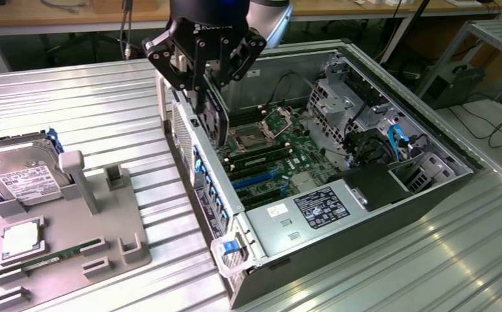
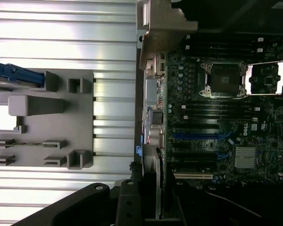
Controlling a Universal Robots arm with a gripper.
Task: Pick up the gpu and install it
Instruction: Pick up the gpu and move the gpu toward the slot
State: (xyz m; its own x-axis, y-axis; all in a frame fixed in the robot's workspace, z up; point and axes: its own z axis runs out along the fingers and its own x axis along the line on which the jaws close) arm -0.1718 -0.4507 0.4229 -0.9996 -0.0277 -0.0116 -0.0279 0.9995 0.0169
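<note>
Ribbed metal table [image 1: 86, 97] under everything, with the open tower case [image 1: 363, 260] lying on its side directly below me. The grey parts fixture [image 1: 69, 260] sits well apart from me, out past the case's rear wall [image 1: 200, 175].

My gripper [image 1: 206, 81] is clamped narrow on the gpu [image 1: 216, 123], fingers on its upper edge. The card hangs on edge, slightly tilted, with its lower end down inside the case. In the wrist view the gpu [image 2: 156, 179] runs out from the gripper [image 2: 153, 207], parallel to the rear wall.

Edges: the rear wall is just beside the card, tight on that side. The other side is open room over the motherboard [image 1: 299, 140], out to the drive cage [image 1: 346, 97]. Can't tell if the card's lower edge touches the board.

The CPU socket [image 1: 252, 135] is just beside the card's lower end. The blue expansion slots [image 1: 255, 179] are further along the board from me, toward the labelled cover [image 1: 320, 208].

The fixture holds a hard drive [image 1: 21, 175], a processor chip [image 1: 21, 237] and a memory stick [image 1: 56, 257].
</note>
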